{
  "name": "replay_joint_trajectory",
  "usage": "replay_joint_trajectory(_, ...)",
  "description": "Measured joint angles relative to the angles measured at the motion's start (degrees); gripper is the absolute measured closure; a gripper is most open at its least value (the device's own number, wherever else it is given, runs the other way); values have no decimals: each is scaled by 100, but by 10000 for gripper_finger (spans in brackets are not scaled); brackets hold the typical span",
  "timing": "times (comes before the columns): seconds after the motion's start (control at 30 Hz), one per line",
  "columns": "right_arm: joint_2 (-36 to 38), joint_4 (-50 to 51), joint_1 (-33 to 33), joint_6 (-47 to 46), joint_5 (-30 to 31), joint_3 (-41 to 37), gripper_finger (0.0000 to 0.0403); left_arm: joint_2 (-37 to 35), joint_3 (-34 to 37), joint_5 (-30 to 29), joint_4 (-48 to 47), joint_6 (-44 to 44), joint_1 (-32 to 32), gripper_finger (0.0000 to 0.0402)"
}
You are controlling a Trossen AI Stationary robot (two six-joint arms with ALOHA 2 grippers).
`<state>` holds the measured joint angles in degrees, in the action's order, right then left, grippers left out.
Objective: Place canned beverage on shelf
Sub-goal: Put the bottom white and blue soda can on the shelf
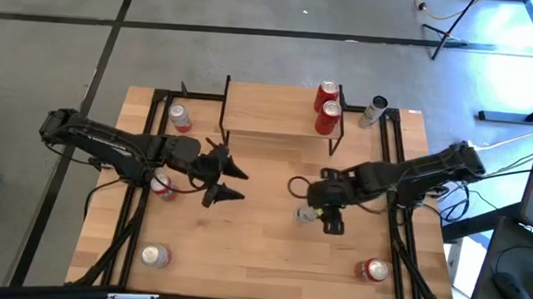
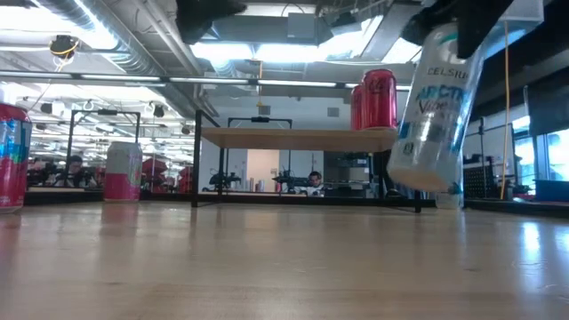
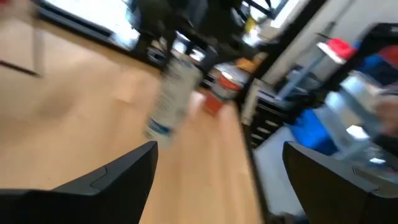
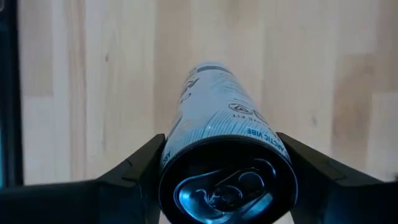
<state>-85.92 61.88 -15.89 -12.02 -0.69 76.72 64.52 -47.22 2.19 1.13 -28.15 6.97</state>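
The right gripper (image 4: 227,174) clamps a white Celsius can (image 2: 433,116) clear of the table, carry step; the shelf (image 1: 278,108) lies ahead of it, calling for a lift above the plank

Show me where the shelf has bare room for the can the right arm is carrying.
The shelf is bare from its left end to past the middle. Its right end is crowded by two red cans. The right gripper holds the white can lifted off the table.
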Motion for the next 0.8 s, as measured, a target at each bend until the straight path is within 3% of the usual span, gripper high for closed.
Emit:
replay_joint_trajectory(0.17,-561,-33,321,694,-118,361,173,41,0,-1126,45,16,-23,63)
replay_joint_trajectory(0.37,-978,66,658,867,-234,434,171,36,0,-861,92,-268,45,62)
replay_joint_trajectory(0.63,-1066,70,768,902,-232,447,169,38,0,-1089,59,-174,201,63)
replay_joint_trajectory(0.8,-1072,56,766,880,-197,445,138,38,0,-1088,59,-172,211,63)
